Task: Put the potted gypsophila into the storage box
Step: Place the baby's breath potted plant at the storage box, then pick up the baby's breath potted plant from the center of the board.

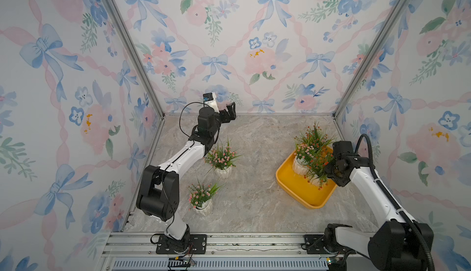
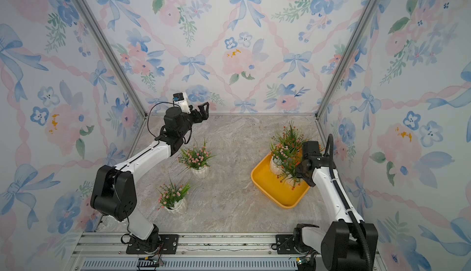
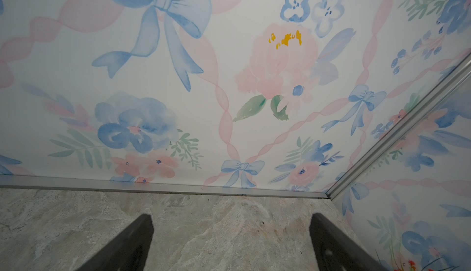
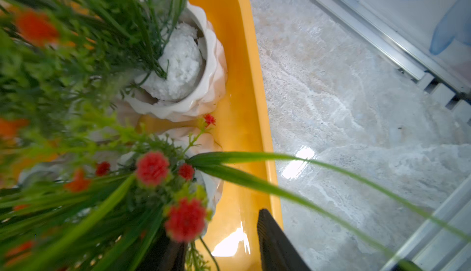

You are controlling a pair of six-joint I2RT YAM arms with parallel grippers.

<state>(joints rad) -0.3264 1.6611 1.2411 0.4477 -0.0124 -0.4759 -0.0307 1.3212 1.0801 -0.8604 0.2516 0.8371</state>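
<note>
Two pink potted gypsophila (image 1: pixel 221 160) (image 1: pixel 202 196) stand on the marble floor at centre-left in both top views. The yellow storage box (image 1: pixel 298 190) (image 2: pixel 274 193) lies at the right and holds a pink plant (image 1: pixel 305 151) and an orange-red one (image 1: pixel 318 171). A third, orange-red plant (image 1: pixel 315 132) rises at the box's far end. My right gripper (image 1: pixel 331 166) (image 4: pixel 219 246) is over the box's right side, open, with only thin stems and the box floor between its fingers (image 4: pixel 275 244). A white ribbed pot (image 4: pixel 206 78) stands in the box (image 4: pixel 244 83). My left gripper (image 1: pixel 230 110) (image 3: pixel 232 231) hangs open and holds nothing near the back wall.
Floral-papered walls with aluminium posts (image 1: pixel 127 42) close in the floor on three sides. An aluminium rail (image 1: pixel 229 241) with both arm bases runs along the front edge. Bare marble floor (image 1: pixel 254 155) lies between the loose plants and the box.
</note>
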